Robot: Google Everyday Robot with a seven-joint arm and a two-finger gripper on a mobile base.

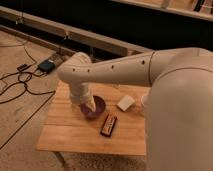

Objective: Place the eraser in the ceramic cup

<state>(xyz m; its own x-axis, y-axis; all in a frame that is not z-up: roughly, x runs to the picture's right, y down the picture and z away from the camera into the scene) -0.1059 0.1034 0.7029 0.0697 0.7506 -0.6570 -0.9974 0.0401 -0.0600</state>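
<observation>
The eraser [125,103], a small off-white block, lies on the wooden table [65,132] to the right of a dark purple bowl [98,106]. A pale rim just right of the eraser looks like the ceramic cup [143,104], which is mostly hidden behind my arm. My arm reaches in from the right, bends at the elbow and points down. The gripper [88,106] hangs over the left part of the purple bowl, about a bowl's width left of the eraser. Nothing shows in it.
A dark flat rectangular object with reddish markings [108,125] lies in front of the bowl. Black cables [20,82] and a small dark box [46,65] lie on the floor to the left. A dark wall runs behind the table.
</observation>
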